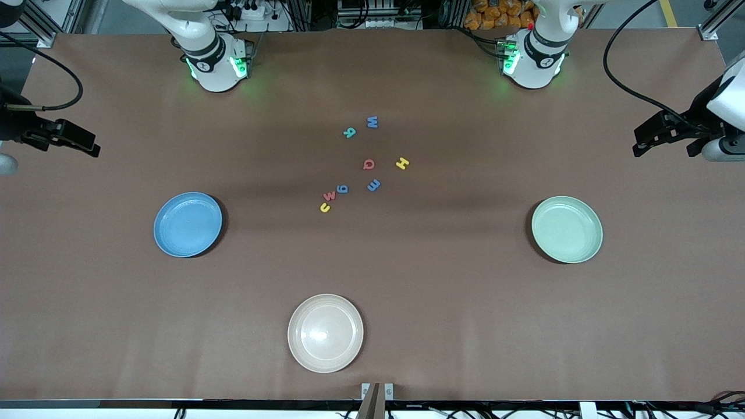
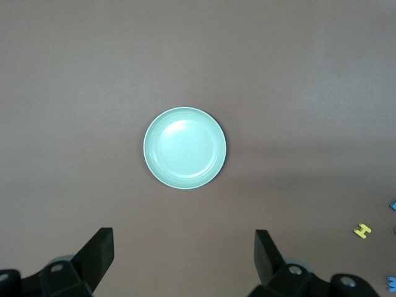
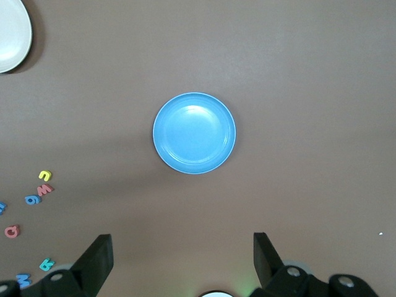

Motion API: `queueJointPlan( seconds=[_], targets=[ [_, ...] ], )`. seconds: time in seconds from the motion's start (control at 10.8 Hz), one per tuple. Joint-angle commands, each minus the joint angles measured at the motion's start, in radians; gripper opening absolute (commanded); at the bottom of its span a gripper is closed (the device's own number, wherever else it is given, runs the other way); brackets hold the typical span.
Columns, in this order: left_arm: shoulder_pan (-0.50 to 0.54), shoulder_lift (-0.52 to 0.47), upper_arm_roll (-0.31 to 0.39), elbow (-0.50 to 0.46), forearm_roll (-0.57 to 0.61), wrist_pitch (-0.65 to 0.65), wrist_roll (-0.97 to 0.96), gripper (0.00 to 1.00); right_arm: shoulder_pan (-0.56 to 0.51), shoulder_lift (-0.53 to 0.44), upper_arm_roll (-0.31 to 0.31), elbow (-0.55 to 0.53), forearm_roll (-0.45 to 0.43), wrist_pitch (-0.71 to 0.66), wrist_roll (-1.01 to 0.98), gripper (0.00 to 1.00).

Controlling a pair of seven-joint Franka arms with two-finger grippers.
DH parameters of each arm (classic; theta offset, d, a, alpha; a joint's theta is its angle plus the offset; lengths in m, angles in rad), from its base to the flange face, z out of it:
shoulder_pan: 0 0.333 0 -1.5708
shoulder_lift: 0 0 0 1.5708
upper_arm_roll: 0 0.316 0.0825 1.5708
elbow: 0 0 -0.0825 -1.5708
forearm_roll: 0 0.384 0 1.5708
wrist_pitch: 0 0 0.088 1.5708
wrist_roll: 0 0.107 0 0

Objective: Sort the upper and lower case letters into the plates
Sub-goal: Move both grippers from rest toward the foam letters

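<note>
- The letters [image 1: 361, 166] lie loosely scattered mid-table, closer to the edge where the arm bases stand than any plate is; all eight still need sorting.
- We judge them light, small, flat foam or plastic pieces that may skid on the brown table [image 1: 116, 320] cover; a pinch across a narrow stroke from above should do.
- The red w [image 1: 329, 195], blue g [image 1: 343, 188] and yellow u [image 1: 325, 207] nearly touch, so a jaw could nudge a neighbour there; the yellow H [image 1: 402, 163] lies apart and is easier.
- The blue plate [image 1: 187, 224] sits toward the right arm's end, the green plate [image 1: 566, 229] toward the left arm's end, both empty.
- The beige plate [image 1: 325, 332] lies near the front edge, well apart from the letters.
- The left gripper [image 2: 184, 247] hangs high over the green plate, fingers released and empty.
- The right gripper [image 3: 183, 250] hangs high over the blue plate, likewise spread and empty.
- Nothing blocks either arm's path to the letters.
</note>
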Motion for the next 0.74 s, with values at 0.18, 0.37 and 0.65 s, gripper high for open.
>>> queueJointPlan(
  seconds=[0.18, 0.37, 0.65],
  targets=[
    [-0.032, -0.001, 0.004, 0.005, -0.009, -0.005, 0.016, 1.00, 0.000, -0.009, -0.001, -0.005, 0.014, -0.006, 0.006, 1.00],
    [-0.061, 0.020, -0.012, -0.013, -0.011, -0.006, 0.062, 1.00, -0.002, -0.008, -0.001, -0.006, 0.015, -0.005, 0.007, 1.00],
    [-0.085, 0.027, -0.178, -0.119, -0.020, 0.095, 0.046, 1.00, 0.029, 0.015, 0.005, -0.008, 0.018, 0.029, 0.039, 1.00]
  ],
)
